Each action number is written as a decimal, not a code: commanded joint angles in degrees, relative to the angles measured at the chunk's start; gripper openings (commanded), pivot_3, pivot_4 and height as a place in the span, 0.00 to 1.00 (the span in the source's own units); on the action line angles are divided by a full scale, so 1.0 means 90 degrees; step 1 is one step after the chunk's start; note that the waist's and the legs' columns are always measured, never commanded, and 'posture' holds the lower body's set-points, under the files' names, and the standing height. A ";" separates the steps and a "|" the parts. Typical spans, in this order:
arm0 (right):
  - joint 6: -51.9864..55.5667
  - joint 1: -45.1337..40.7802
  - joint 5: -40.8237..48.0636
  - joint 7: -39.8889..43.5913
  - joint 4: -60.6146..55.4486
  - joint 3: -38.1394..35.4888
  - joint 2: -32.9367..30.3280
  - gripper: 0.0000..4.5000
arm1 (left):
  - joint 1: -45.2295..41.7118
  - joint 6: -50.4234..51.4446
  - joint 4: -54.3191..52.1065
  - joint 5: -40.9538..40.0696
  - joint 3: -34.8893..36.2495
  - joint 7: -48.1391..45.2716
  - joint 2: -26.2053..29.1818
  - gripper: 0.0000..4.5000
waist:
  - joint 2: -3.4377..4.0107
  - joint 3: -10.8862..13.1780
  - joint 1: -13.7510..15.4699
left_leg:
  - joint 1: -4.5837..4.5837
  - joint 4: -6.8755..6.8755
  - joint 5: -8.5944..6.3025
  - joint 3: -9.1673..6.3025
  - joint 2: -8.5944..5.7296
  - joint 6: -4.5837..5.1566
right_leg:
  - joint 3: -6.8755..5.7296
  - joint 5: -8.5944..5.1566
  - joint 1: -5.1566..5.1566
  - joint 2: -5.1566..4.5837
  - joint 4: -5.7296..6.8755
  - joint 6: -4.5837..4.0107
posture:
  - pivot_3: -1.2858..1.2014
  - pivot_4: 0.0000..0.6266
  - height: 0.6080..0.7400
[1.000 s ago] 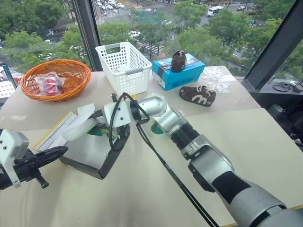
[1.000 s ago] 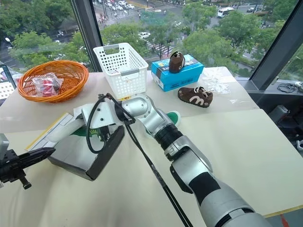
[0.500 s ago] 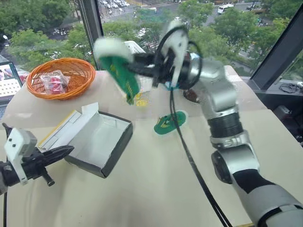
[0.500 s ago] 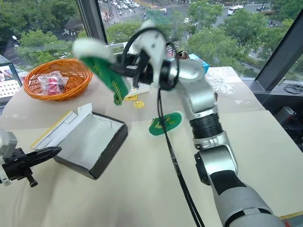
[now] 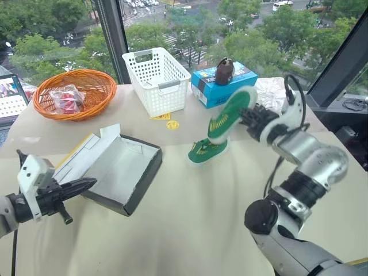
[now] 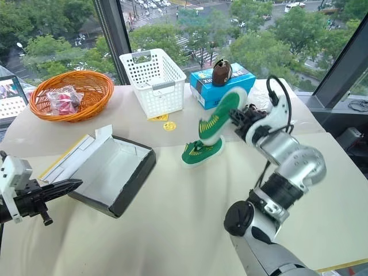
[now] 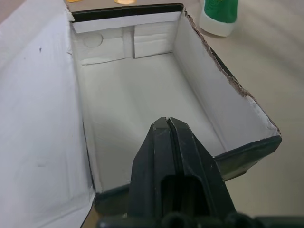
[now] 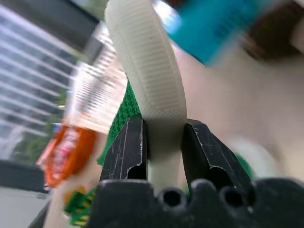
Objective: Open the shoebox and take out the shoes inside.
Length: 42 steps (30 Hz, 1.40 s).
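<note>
**Right arm has swung a shoe out of the box and over to the right**

Since a second ago the right gripper point(image 5: 248, 117) has left the shoebox and crossed to the right side of the table, carrying one of the shoes; the box now lies empty, and the camera has shifted a little.

The held shoe point(image 5: 231, 113) hangs in the air, tilted, its green upper facing the camera, just above the second shoe point(image 5: 206, 150), which lies on the cloth-covered table point(image 5: 190, 218) with its white sole down. In the right wrist view both black fingers point(image 8: 129, 149) press on the white sole of the held shoe point(image 8: 149, 71), one on each side.

Behind the raised shoe stands a blue box point(image 5: 221, 85) with a brown shoe point(image 5: 223, 71) on top, and crumpled clear plastic point(image 5: 270, 89) lies beside it. A white basket point(image 5: 156, 79) stands to the left of the blue box, with two small yellow pieces point(image 5: 167, 120) on the table in front of it. An orange wicker basket point(image 5: 72, 92) holding a red packet sits at the far left.

The shoebox point(image 5: 112, 167) lies open at the left front, its white inside bare and its lid folded back. The left gripper point(image 5: 85, 184) points at the near corner of the box, its fingers pressed together and holding nothing, just short of the rim.
</note>
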 commanded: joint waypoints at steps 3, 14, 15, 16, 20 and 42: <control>0.0478 0.0287 0.0497 -0.0988 -0.1904 -0.0852 0.1065 0.25 | -0.0300 -0.0054 0.0156 0.0043 -0.0178 -0.0157 0.0174 0.00 | 0.0005 -0.0004 -0.0018 | -0.0003 0.0003 0.0000 -0.0001 0.0012 -0.0001 | 0.0005 0.0000 0.0000 0.0047 -0.0005 0.0001 | 0.52 0.24 0.97; 0.0478 0.2052 0.2718 -0.2027 -0.2075 -0.0739 0.1941 0.25 | -0.0507 -0.0124 0.0307 0.0122 -0.0451 -0.0321 0.0199 0.00 | 0.0003 -0.0007 -0.0144 | 0.0013 0.0003 0.0001 0.0016 0.0024 -0.0001 | 0.0027 -0.0001 0.0007 0.0068 -0.0008 0.0007 | 0.52 0.24 0.97; 0.0478 0.2265 0.2987 -0.2117 -0.1989 -0.0608 0.1944 0.25 | -0.0516 -0.0125 0.0308 0.0126 -0.0459 -0.0325 0.0196 0.00 | 0.0000 -0.0010 -0.0142 | 0.0014 0.0001 0.0001 0.0016 0.0024 -0.0001 | 0.0029 -0.0001 0.0007 0.0068 -0.0008 0.0007 | 0.52 0.24 0.97; 0.0478 0.2430 0.3279 -0.2223 -0.1893 -0.0502 0.1927 0.25 | -0.0523 -0.0125 0.0306 0.0127 -0.0466 -0.0326 0.0192 0.00 | 0.0000 -0.0010 -0.0143 | 0.0016 0.0000 0.0001 0.0016 0.0026 0.0000 | 0.0029 -0.0001 0.0009 0.0070 -0.0009 0.0007 | 0.52 0.24 0.97; 0.0478 0.3085 0.4238 -0.2415 -0.1343 0.0150 0.1775 0.25 | -0.0538 -0.0155 0.0332 0.0165 -0.0486 -0.0362 0.0168 0.00 | 0.0000 -0.0010 -0.0183 | 0.0021 0.0004 0.0001 0.0034 0.0024 0.0000 | 0.0048 -0.0002 0.0012 0.0068 -0.0009 0.0015 | 0.52 0.24 0.97; -0.2485 0.4143 0.5371 -0.3113 0.0144 0.2358 0.0605 0.25 | -0.0361 -0.0230 0.0282 0.0308 -0.0244 -0.0437 0.0120 0.00 | -0.0010 -0.0017 -0.0145 | 0.0089 0.0001 0.0002 0.0038 0.0033 0.0008 | 0.0052 -0.0022 0.0083 0.0074 -0.0040 0.0070 | 0.52 0.24 0.97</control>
